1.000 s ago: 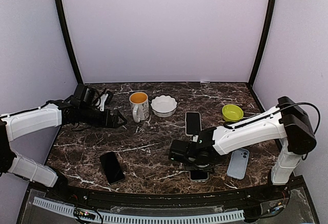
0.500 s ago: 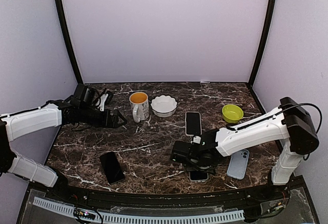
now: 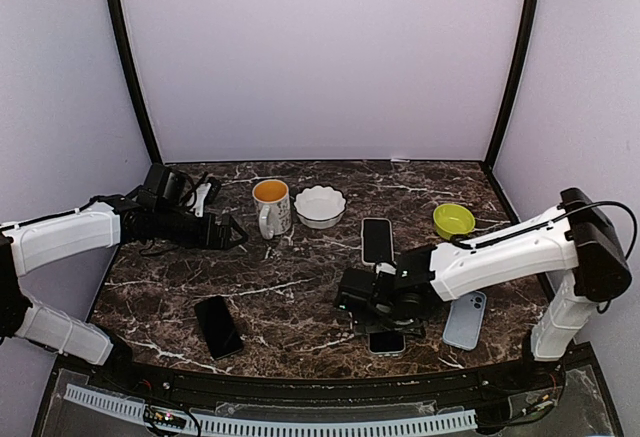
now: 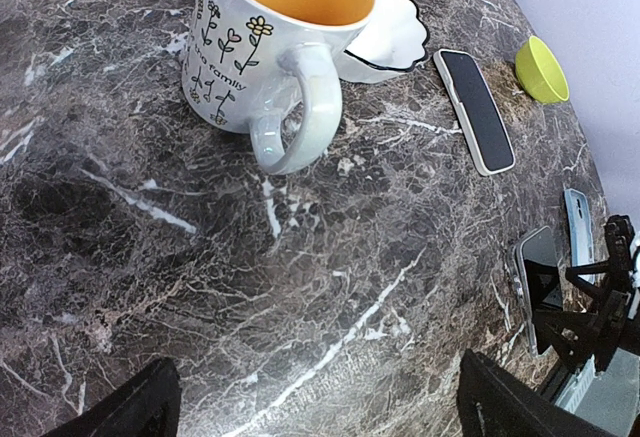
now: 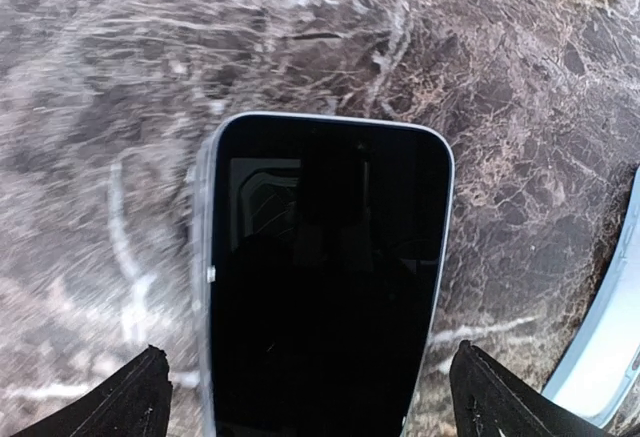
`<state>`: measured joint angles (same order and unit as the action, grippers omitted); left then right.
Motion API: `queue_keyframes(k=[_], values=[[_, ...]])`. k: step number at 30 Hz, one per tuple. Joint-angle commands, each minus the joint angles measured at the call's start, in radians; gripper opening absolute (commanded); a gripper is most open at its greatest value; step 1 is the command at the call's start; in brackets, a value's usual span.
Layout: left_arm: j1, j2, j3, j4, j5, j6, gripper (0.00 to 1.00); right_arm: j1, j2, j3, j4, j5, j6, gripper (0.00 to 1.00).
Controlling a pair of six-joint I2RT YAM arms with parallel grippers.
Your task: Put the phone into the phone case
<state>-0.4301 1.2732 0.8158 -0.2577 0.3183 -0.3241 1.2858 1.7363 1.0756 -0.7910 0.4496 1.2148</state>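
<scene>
Our right gripper (image 5: 315, 402) has edged rightward over the phone (image 5: 325, 277) at the near edge, its fingers spread wide either side (nothing gripped yet). The case (image 3: 465, 319) lies just beside it, unfilled, so grasping and seating remain. Our left gripper (image 4: 310, 407), also wide, hovers farther back by the mug (image 4: 275, 47). The surface (image 3: 300, 287) is dark marble, with lilac walls (image 3: 320, 57) behind.

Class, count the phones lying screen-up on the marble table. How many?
3: black phone at the front left; second phone mid-table near the white bowl; third phone below the right gripper. The blue case beside it isn't counted.
</scene>
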Motion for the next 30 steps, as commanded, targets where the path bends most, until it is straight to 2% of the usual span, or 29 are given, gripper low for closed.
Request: queue_keyframes(k=[1,4,7,9,12,15,23,30], values=[[-0.002,-0.014,-0.009,0.006,0.014,0.013,0.99,0.007,-0.135,-0.014,-0.013,-0.034,-0.027,0.98],[-0.001,-0.015,-0.008,0.006,0.014,0.013,0.99,0.006,-0.200,-0.062,-0.022,-0.057,0.015,0.92],[-0.001,-0.018,-0.010,0.008,0.012,0.011,0.99,0.002,-0.250,-0.139,0.017,-0.087,0.061,0.73],[-0.001,-0.019,-0.011,0.009,0.010,0.011,0.99,-0.002,-0.268,-0.184,0.051,-0.114,0.083,0.56],[-0.002,-0.017,-0.011,0.008,0.012,0.011,0.99,-0.006,-0.279,-0.232,0.099,-0.142,0.088,0.40],[-0.001,-0.014,-0.009,0.008,0.014,0.011,0.99,-0.010,-0.282,-0.272,0.149,-0.172,0.083,0.27],[-0.002,-0.012,-0.007,0.005,0.008,0.016,0.99,-0.008,-0.231,-0.385,0.234,-0.271,0.083,0.08],[-0.001,-0.017,-0.008,0.006,0.005,0.018,0.99,0.019,-0.145,-0.332,0.095,-0.284,0.042,0.06]])
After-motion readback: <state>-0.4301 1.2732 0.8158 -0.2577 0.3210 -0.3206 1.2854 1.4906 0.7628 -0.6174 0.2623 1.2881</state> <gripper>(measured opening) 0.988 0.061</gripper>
